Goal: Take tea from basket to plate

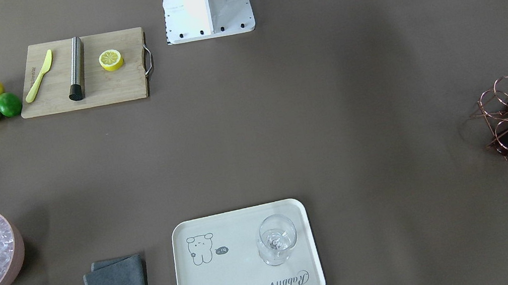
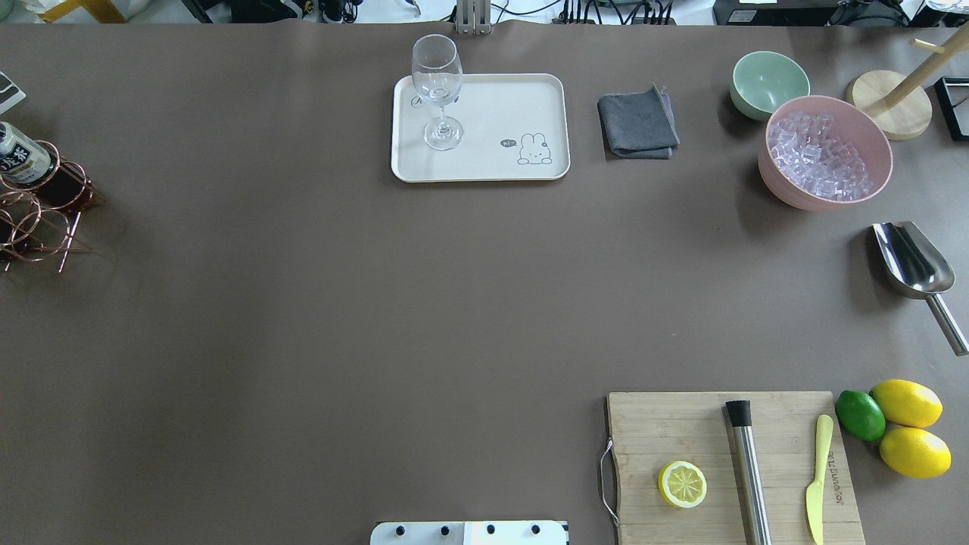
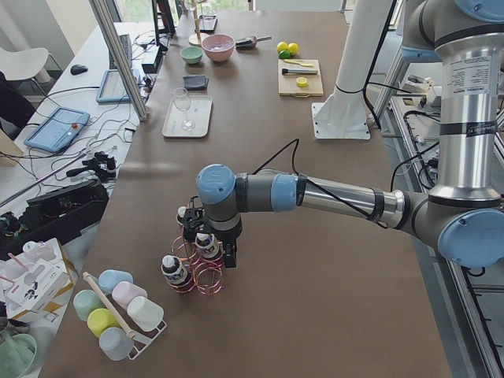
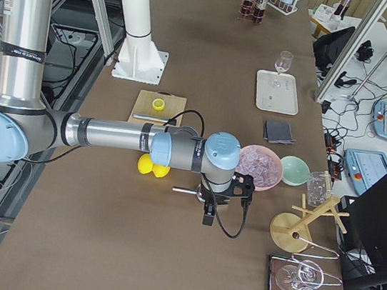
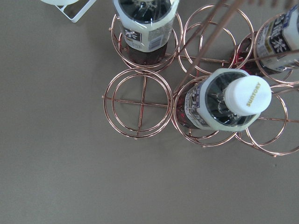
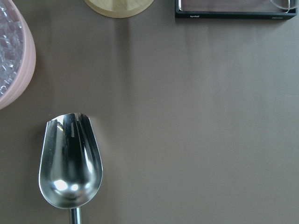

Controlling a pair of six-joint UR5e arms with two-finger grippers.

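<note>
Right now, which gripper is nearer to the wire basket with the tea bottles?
The left. The left gripper hangs directly over the basket, looking down into its rings. The right gripper is far away from it, above the metal scoop.

A long brown counter (image 2: 303, 318) fills the room; upper left, a cluttered side bench (image 3: 88, 53), blue tablet (image 3: 53, 128), white chair (image 3: 20, 61).
</note>
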